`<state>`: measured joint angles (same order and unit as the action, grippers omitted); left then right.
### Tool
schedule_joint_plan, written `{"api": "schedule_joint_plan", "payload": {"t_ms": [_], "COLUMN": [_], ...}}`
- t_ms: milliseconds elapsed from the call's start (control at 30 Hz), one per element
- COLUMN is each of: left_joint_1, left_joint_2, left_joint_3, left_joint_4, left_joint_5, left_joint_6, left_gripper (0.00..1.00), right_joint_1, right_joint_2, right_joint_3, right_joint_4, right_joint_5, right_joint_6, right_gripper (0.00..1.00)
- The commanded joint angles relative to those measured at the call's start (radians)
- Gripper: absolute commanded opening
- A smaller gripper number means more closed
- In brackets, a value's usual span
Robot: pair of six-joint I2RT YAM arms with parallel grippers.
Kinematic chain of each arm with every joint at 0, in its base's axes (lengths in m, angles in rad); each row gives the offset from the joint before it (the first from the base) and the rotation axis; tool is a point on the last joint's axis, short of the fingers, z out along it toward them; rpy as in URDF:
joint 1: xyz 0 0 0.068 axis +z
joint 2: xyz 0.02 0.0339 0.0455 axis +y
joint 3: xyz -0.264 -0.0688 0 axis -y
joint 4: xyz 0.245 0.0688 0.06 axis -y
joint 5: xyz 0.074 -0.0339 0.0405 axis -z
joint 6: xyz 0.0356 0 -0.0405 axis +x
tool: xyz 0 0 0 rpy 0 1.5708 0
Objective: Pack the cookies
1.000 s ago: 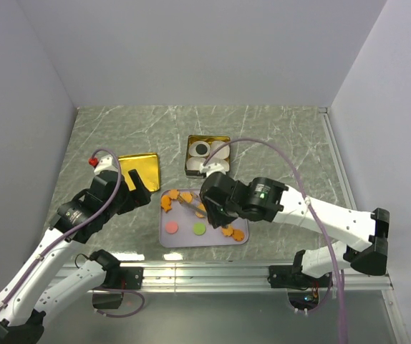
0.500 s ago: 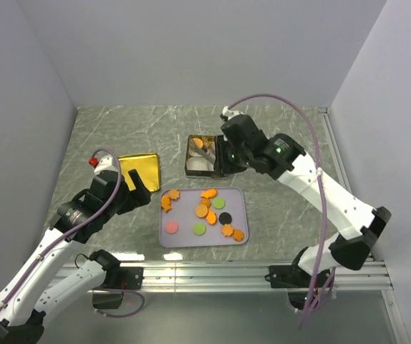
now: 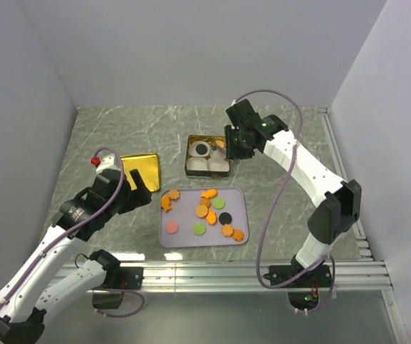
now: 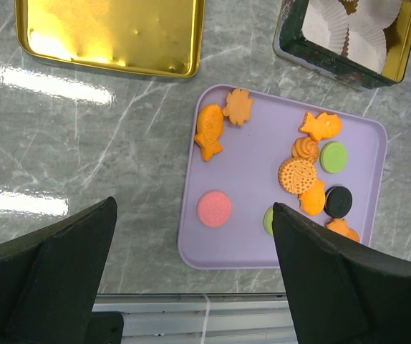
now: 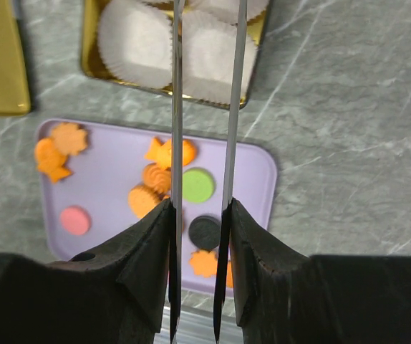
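Top external view, from the near edge: the left hand [image 4: 192, 206] hangs well above the table [image 3: 284, 193], just beside the far-left corner of the tray [image 3: 184, 215]. Its two black fingers [image 4: 55, 258] stand wide apart and there is nothing between them.

On the tray lie most of the cookies [image 3: 202, 211]: many orange ones, two green, one pink and one black. They are loose, some touching each other, and most are on the right half.

Behind the tray, a little to the left, lies the gold lid [image 3: 147, 166] with its inside up. Right of it stands the tin [image 4: 334, 68], and white paper cups [image 5: 130, 36] fill it. One cup holds a black cookie and another holds something orange.

The right hand [image 3: 225, 152] is above the far-right part of the tin. In the right wrist view its thin blades stand narrowly apart over the cups, but the tips are cut off by the upper edge, so I cannot tell if a cookie is between them.

I judge that the step in hand is the placing of a cookie into a cup. The next move would call for a return to the tray and a careful pinch on one single cookie, because the flat pieces lie close together.
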<state>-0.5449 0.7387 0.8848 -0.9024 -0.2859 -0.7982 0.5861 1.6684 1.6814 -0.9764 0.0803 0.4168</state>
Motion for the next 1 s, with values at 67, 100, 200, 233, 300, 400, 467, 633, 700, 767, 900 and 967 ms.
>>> {"api": "schedule_joint_plan", "payload": {"t_ms": [67,100,200,233,300,400,467,633,700,767,900,967], "left_joint_1": [-0.004,-0.006,-0.006,-0.004,-0.006,-0.004,-0.006,-0.006,-0.006,-0.004,-0.006,-0.004], "left_joint_2": [0.002,0.004,0.004,0.005,0.013,0.031,0.047,0.067,0.076,0.08,0.088,0.088], "left_joint_3": [0.016,0.016,0.016,0.014,0.014,0.016,0.016,0.016,0.014,0.016,0.016,0.016], "left_joint_4": [0.028,0.026,0.026,0.026,0.028,0.031,0.031,0.033,0.034,0.036,0.034,0.034], "left_joint_5": [0.001,-0.002,-0.004,-0.002,-0.001,0.007,0.013,0.017,0.021,0.024,0.024,0.024], "left_joint_6": [0.007,0.005,0.004,0.004,0.005,0.01,0.017,0.02,0.021,0.024,0.024,0.022], "left_gripper": [0.95,0.95,0.96,0.96,0.96,0.96,0.96,0.96,0.96,0.96,0.95,0.96], "right_joint_1": [-0.025,-0.028,-0.045,-0.048,-0.061,-0.077,-0.088,-0.094,-0.095,-0.097,-0.097,-0.094], "right_joint_2": [0.062,0.071,0.103,0.119,0.132,0.16,0.177,0.205,0.202,0.191,0.162,0.143], "right_joint_3": [0.066,0.07,0.08,0.081,0.095,0.123,0.141,0.161,0.159,0.144,0.107,0.083], "right_joint_4": [0.038,0.038,0.039,0.041,0.041,0.032,0.028,0.025,0.025,0.033,0.05,0.059], "right_joint_5": [-0.001,-0.001,0.003,0.001,-0.004,-0.004,-0.007,-0.013,-0.016,-0.023,-0.043,-0.059], "right_joint_6": [-0.07,-0.075,-0.092,-0.098,-0.102,-0.107,-0.11,-0.118,-0.118,-0.113,-0.101,-0.093], "right_gripper": [0.22,0.22,0.22,0.22,0.22,0.22,0.23,0.24,0.24,0.25,0.26,0.27]}}
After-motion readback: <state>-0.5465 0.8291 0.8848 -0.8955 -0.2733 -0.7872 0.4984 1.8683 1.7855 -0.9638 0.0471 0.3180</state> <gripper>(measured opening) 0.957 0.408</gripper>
